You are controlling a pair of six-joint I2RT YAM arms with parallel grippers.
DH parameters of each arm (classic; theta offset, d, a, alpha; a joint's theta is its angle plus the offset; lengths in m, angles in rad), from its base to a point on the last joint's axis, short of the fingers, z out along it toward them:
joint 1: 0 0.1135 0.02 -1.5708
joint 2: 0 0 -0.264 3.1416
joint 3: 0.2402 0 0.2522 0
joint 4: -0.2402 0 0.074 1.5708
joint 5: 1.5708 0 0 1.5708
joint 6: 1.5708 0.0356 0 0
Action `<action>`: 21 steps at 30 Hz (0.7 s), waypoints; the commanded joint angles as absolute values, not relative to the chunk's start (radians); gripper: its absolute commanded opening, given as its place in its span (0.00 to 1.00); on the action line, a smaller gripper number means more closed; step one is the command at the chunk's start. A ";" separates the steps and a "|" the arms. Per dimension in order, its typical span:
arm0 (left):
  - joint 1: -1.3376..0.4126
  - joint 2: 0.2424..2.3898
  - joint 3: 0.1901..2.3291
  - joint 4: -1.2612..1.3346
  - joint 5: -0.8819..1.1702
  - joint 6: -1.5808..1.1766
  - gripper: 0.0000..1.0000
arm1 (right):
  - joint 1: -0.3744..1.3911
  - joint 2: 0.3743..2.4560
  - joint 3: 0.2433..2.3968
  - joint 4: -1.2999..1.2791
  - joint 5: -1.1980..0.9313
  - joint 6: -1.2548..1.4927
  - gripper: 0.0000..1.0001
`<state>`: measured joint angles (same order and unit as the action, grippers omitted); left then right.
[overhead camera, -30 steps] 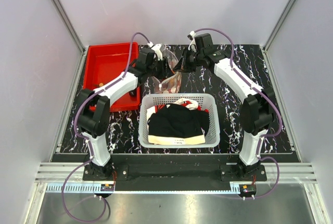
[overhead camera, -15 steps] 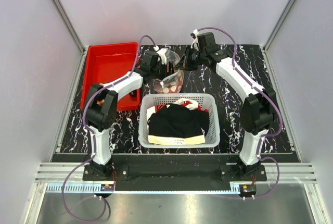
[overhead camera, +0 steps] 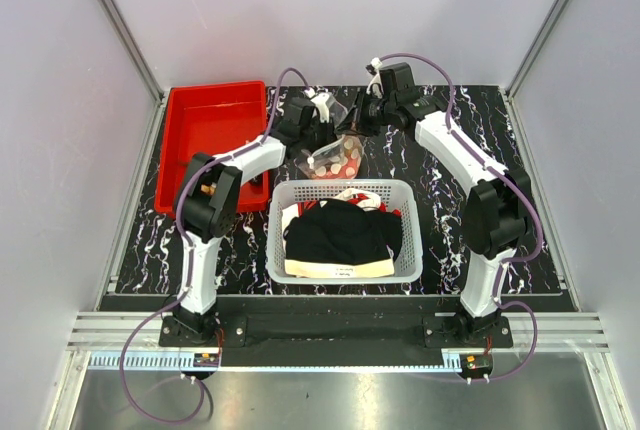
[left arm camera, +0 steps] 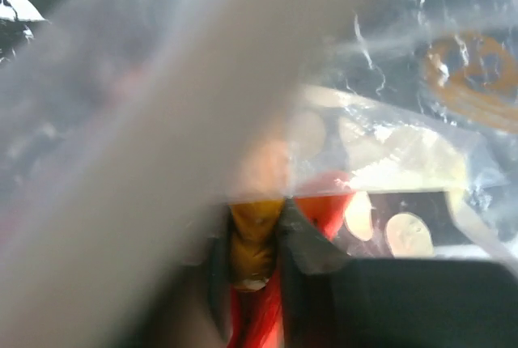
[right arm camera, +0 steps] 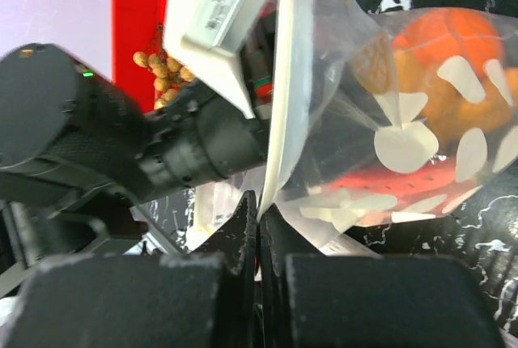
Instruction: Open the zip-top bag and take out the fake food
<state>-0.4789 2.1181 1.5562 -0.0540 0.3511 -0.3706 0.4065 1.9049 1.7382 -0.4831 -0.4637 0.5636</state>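
The clear zip-top bag (overhead camera: 335, 155) hangs between both grippers above the dark table. My right gripper (right arm camera: 259, 202) is shut on the bag's white zip strip (right arm camera: 287, 81). Through the film (right arm camera: 388, 105) I see fake food: an orange fruit (right arm camera: 441, 36), pale discs (right arm camera: 405, 147) and a pink-red wedge (right arm camera: 388, 182). My left gripper (overhead camera: 322, 128) reaches into the bag's mouth. In the left wrist view its fingers (left arm camera: 312, 247) press on both sides of an orange-yellow piece (left arm camera: 251, 227), with red pieces and pale discs (left arm camera: 409, 235) beyond. Blurred plastic covers the left of that view.
A red bin (overhead camera: 210, 130) stands at the far left of the table, with tan nut-like balls (right arm camera: 158, 69) in it. A white mesh basket (overhead camera: 411, 264) of black and white clothes sits in front of the bag, between the two arms.
My left gripper has moved down into the bag's mouth, then closed down on a piece. The bag has shifted slightly right. The right gripper has kept its hold.
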 commanded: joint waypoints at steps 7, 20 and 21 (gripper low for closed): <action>-0.502 1.803 1.395 -0.044 0.216 -0.296 0.00 | 0.384 1.858 1.710 -0.429 -0.410 0.512 0.00; -0.540 1.551 1.328 -0.057 0.158 -0.232 0.00 | 0.377 1.855 1.689 -0.429 -0.379 0.506 0.00; -0.541 1.540 1.338 -0.066 0.158 -0.232 0.00 | 0.377 1.853 1.686 -0.428 -0.377 0.506 0.00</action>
<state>-0.5377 1.6238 1.3064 -0.0975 0.1711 -0.2600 0.3832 1.9038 1.7000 -0.4656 -0.4046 0.5274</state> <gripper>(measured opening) 0.208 0.010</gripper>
